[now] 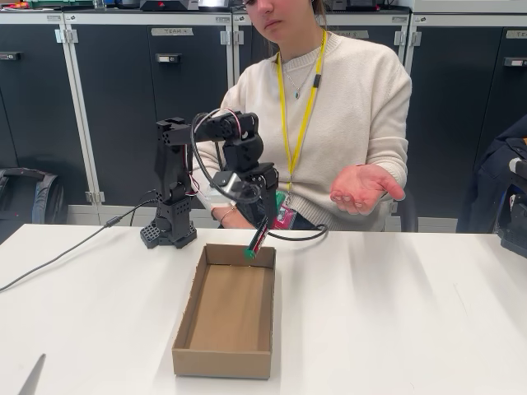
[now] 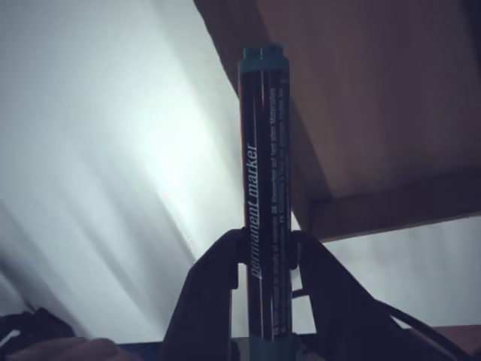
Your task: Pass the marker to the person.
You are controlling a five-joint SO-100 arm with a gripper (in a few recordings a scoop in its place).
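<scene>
Dark green-ended marker (image 2: 263, 195) clamped in gripper (image 2: 264, 259) above box (image 1: 226, 309)

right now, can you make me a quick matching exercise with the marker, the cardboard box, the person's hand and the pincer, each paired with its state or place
Things:
1. marker
2. cardboard box
3. person's hand
4. pincer

States or places:
A. open, palm up, beyond the table
B. shut around a slim barrel
C. open-topped, lying on the white table
D. hanging above the box's far edge, green end down

Pairs: 1-D, 2-C, 3-A, 4-B
</scene>
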